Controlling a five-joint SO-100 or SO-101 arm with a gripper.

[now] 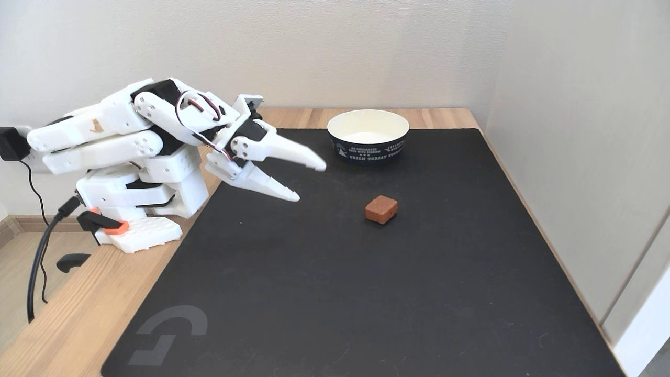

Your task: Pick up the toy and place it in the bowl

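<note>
So the whole setup sits on a light wooden table (pixel 63 319) with visible grain, and most of it is covered by a big black mat (pixel 366 293). I'll use the mat as the reference. On its near left corner there's a faint grey logo (pixel 167 335). Off the mat's left edge, black cables (pixel 36 262) hang down past the table side.

Roughly mid-mat, a bit right of centre, sits the toy (pixel 381 209), a little reddish-brown block lying flat on the mat, nothing touching it. Left of it and raised above the mat is the gripper (pixel 309 181), its two white fingers spread apart with empty space between them, pointing toward the toy but clearly short of it. The white arm (pixel 131 131) is folded up over its base (pixel 141 230), which stands on bare wood just off the mat's left edge.

At the mat's far edge is the bowl (pixel 368 135), cream inside, navy outside with white print, looks empty. Behind that, a strip of wood, then a plain pale wall (pixel 314 47), with another wall (pixel 576 131) running along the mat's right side.
</note>
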